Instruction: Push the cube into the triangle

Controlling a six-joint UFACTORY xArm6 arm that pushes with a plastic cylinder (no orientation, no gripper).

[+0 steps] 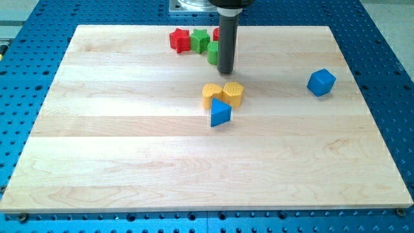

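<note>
A blue cube (321,82) sits alone on the wooden board at the view's right. A blue triangle (220,113) lies near the middle, touching two yellow blocks (223,94) just above it. My tip (226,71) is at the end of the dark rod, above the yellow blocks toward the view's top, far to the left of the cube. It touches neither the cube nor the triangle.
A red star-shaped block (179,39), a green star-shaped block (200,39) and a green block (213,53) cluster at the view's top, the last partly behind the rod. A red block edge (216,32) peeks out by the rod. The board's wooden edge (207,208) borders blue perforated table.
</note>
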